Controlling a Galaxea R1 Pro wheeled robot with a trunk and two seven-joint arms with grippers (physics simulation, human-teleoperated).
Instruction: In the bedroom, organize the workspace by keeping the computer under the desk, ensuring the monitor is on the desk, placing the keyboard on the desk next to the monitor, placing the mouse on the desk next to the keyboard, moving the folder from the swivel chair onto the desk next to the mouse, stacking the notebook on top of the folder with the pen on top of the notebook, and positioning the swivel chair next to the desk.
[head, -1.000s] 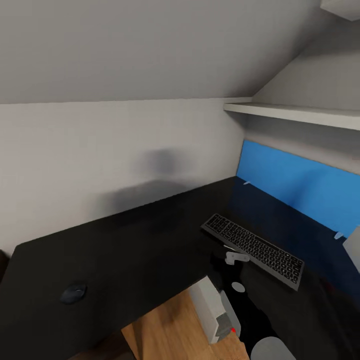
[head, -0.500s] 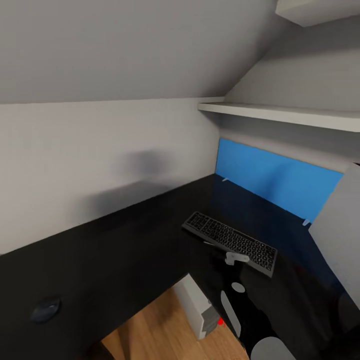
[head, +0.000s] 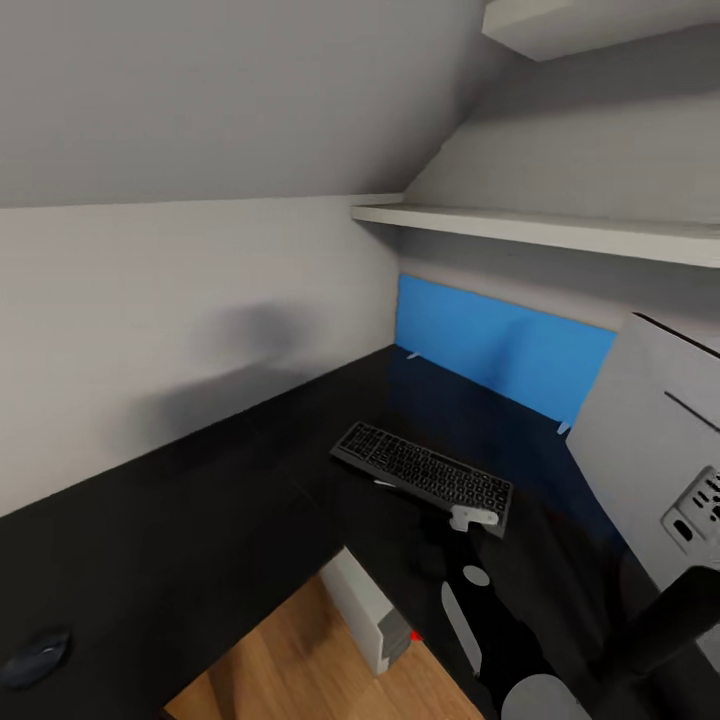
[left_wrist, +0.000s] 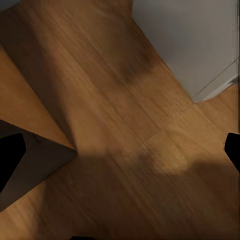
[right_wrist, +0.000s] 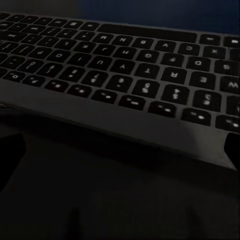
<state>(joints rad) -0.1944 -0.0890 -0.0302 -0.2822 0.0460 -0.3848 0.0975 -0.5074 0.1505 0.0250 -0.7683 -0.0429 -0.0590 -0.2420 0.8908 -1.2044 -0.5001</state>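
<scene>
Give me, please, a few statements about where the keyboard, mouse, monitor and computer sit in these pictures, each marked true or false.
1. The keyboard lies flat on the black top of the desk. True.
2. The mouse sits right beside the keyboard. False: it lies far off, near the other end of the desk, well apart from the keyboard.
3. The computer stands on the wooden floor, below the desk's edge. True.
4. The monitor shows its black screen to the head camera. False: its light-grey back, with ports, faces the camera.
5. The folder lies on the desk next to the keyboard. False: nothing blue and flat lies there; the blue surface is the desk's upright back panel.
</scene>
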